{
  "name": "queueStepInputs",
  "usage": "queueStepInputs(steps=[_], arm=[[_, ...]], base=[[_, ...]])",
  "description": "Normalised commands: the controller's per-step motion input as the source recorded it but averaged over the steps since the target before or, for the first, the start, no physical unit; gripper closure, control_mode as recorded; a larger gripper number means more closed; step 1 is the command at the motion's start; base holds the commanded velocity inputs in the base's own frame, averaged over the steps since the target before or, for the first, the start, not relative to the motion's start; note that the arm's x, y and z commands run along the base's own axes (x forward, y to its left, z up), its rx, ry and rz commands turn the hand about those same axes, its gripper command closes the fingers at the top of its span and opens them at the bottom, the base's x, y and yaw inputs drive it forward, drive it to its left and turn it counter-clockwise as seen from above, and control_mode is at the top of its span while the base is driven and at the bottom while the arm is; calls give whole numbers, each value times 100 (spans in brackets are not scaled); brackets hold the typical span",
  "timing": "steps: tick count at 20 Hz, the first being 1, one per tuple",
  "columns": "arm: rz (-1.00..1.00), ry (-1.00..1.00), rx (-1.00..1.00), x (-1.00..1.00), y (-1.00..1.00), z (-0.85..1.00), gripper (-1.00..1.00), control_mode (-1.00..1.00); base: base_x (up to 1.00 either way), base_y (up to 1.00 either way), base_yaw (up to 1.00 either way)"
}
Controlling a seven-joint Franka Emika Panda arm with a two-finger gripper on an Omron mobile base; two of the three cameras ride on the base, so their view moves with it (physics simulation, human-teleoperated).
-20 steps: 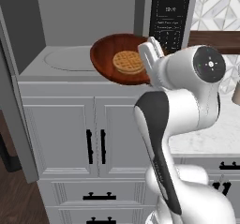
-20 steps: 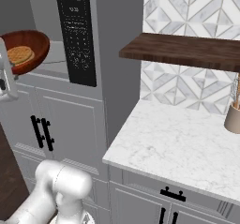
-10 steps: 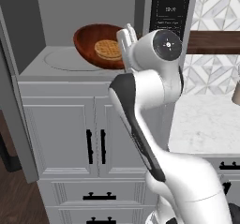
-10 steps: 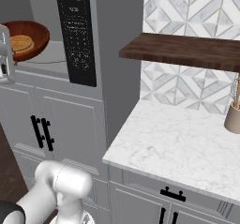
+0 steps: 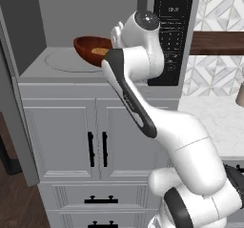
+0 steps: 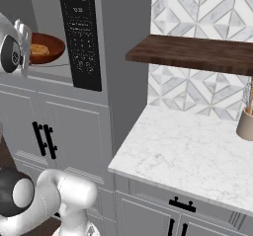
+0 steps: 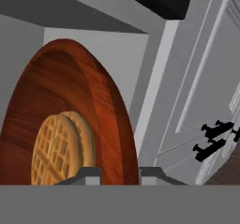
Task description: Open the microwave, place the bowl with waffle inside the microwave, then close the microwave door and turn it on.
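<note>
Claw [image 7: 120, 172] pinching rim of one bowl [image 5: 90, 49], one waffle [image 7: 58, 148] inside, microwave [image 5: 95, 31] open

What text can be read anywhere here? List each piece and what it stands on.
None can be read.
The keypad panel of the microwave carries a pale display line and rows of button markings: too small and blurred to read.
The bowl, waffle and cabinet doors bear no writing.

The microwave [image 5: 95, 36] stood open, its grey cavity showing a round turntable [image 5: 66, 60]. The white arm [image 5: 138, 79] reached in, holding the reddish-brown bowl [image 5: 88, 49] tilted above the turntable's right side, the waffle [image 5: 99, 51] inside it. The black keypad [image 5: 172, 31] sat to the right, white cabinet doors [image 5: 62, 141] below.
</note>
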Motion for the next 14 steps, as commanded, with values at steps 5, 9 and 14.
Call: queueStepInputs(steps=[5, 9, 14], arm=[[0, 15, 0, 89, 17, -2, 100, -100], [-4, 7, -3, 95, 37, -23, 100, -100], [-9, 7, -4, 86, 31, -37, 100, -100]], base=[[0, 0, 0], [0, 0, 0], [0, 0, 0]])
